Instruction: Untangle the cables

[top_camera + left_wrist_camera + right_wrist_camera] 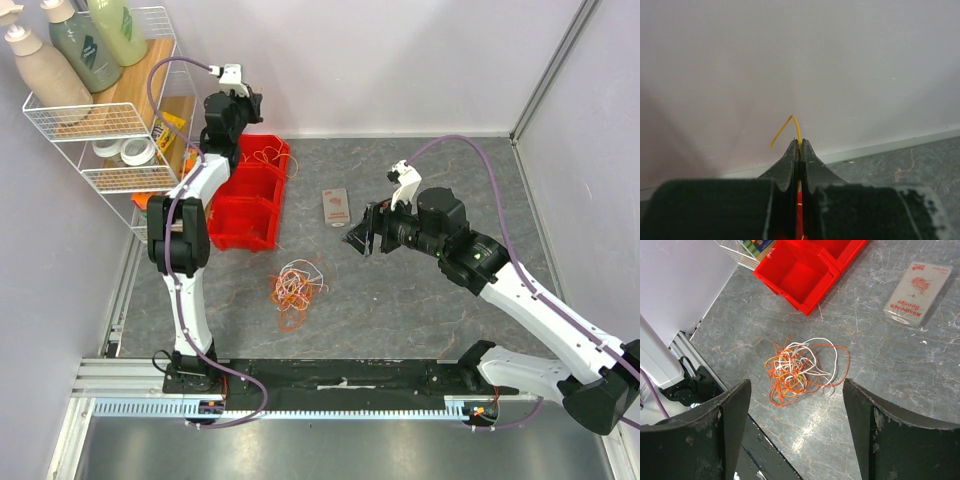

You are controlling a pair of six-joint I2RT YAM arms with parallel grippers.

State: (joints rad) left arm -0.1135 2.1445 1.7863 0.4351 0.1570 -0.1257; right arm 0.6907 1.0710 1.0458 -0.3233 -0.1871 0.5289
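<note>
A tangle of orange, white and yellow cables [297,285] lies on the grey table in front of the arms, and shows in the right wrist view as the same cables [802,370]. My right gripper [362,232] hovers above and to the right of it, open [796,385], nothing between its fingers. My left gripper [250,105] is raised over the red bins, pointing at the back wall. It is shut [800,144] on a thin yellow cable [790,122] whose end curls past the fingertips. More orange cable [266,155] lies in the far bin.
Red bins [255,195] stand at the back left, next to a white wire shelf [100,130] with bottles and tape rolls. A flat sponge pack [336,207] lies behind the tangle and shows as the same pack [917,292]. The back wall is close to the left gripper.
</note>
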